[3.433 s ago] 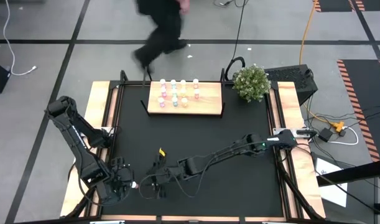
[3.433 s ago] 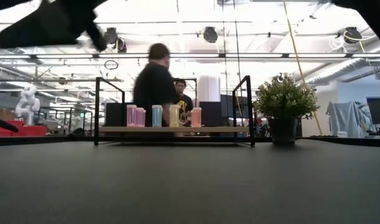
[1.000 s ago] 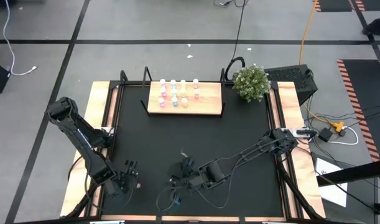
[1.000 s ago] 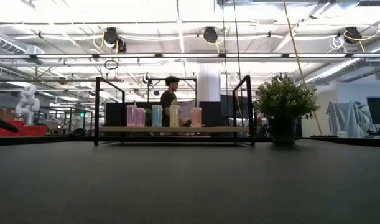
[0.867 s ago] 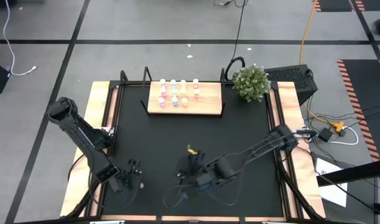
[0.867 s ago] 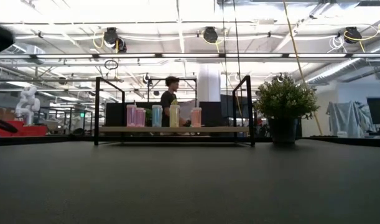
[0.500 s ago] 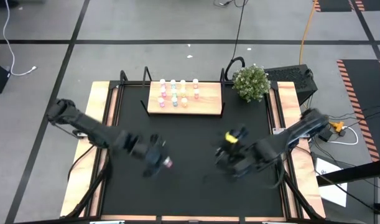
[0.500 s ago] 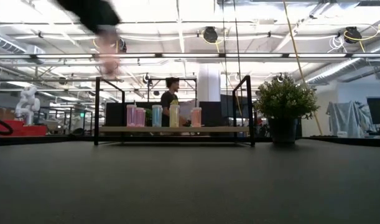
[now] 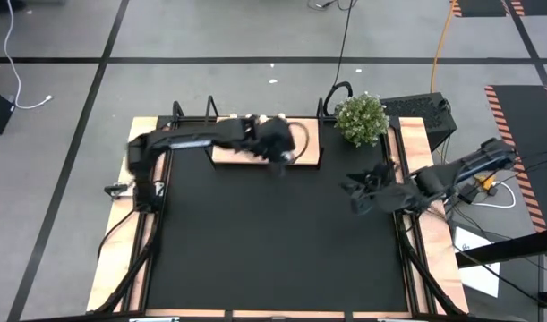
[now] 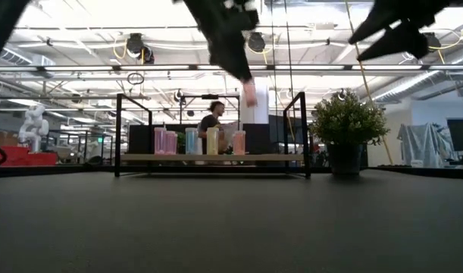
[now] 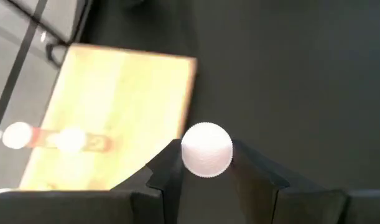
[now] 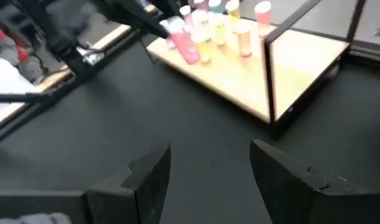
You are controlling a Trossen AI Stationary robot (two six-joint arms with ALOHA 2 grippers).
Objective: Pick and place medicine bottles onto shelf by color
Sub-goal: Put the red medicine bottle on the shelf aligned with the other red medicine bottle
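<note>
My left gripper is closed on a small pink medicine bottle with a white cap; from my left wrist I see the round cap pinched between my two dark fingers. In the level view across the table that pink bottle hangs in the air, above the flat light-wood shelf with thin black metal end brackets and clear of it. From above, my left gripper sits over the shelf's front edge, toward the shelf's right half.

The shelf holds the other little white-capped bottles. Across the table they stand upright in a row on the board: pink ones at the left, then a blue one, a yellow one, and an orange-pink one at the right. From my right wrist I see them grouped toward the far side of the board, with the near part of the wood bare. How many there are I cannot tell.

My right gripper holds nothing, its fingers standing well apart. It hangs above the black tabletop near the table's right edge, well apart from the shelf, beside a small green potted plant.
</note>
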